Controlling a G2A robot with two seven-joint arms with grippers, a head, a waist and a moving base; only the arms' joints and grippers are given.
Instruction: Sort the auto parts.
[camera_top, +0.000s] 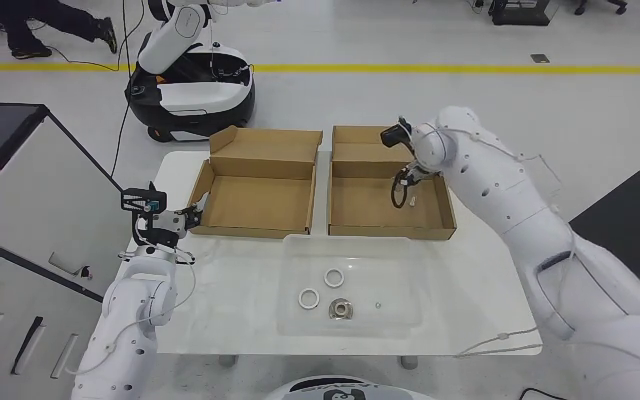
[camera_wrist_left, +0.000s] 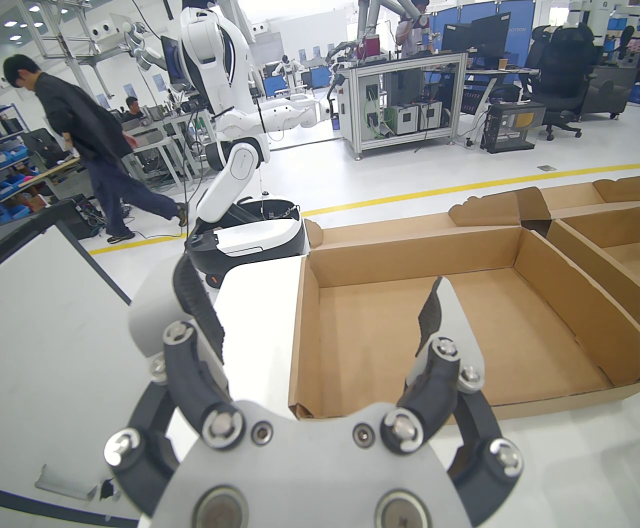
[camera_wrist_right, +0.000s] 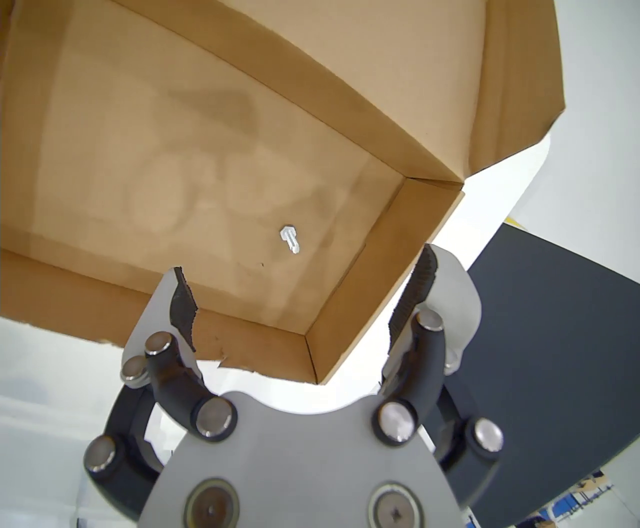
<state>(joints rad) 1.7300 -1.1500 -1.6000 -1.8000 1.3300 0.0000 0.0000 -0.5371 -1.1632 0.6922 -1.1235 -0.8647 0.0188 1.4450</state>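
Note:
Two open cardboard boxes stand side by side at the back of the table, the left box (camera_top: 260, 190) and the right box (camera_top: 385, 195). My right gripper (camera_top: 400, 192) hangs open and empty over the right box's floor (camera_wrist_right: 200, 165); a small white pin-like part (camera_wrist_right: 290, 239) lies there just beyond its fingertips (camera_wrist_right: 180, 295). In front of the boxes a clear tray (camera_top: 400, 315) holds two white rings (camera_top: 334, 277) (camera_top: 310, 297), a round metal part (camera_top: 342, 309) and a tiny piece (camera_top: 378, 302). My left gripper (camera_top: 188, 215) (camera_wrist_left: 310, 280) stands open and empty at the left box's (camera_wrist_left: 450, 325) outer near corner.
The white table (camera_top: 230, 300) ends close to the left arm and just in front of the tray. Another white robot on a dark base (camera_top: 195, 95) stands on the floor behind the table, near a yellow floor line (camera_top: 450, 68).

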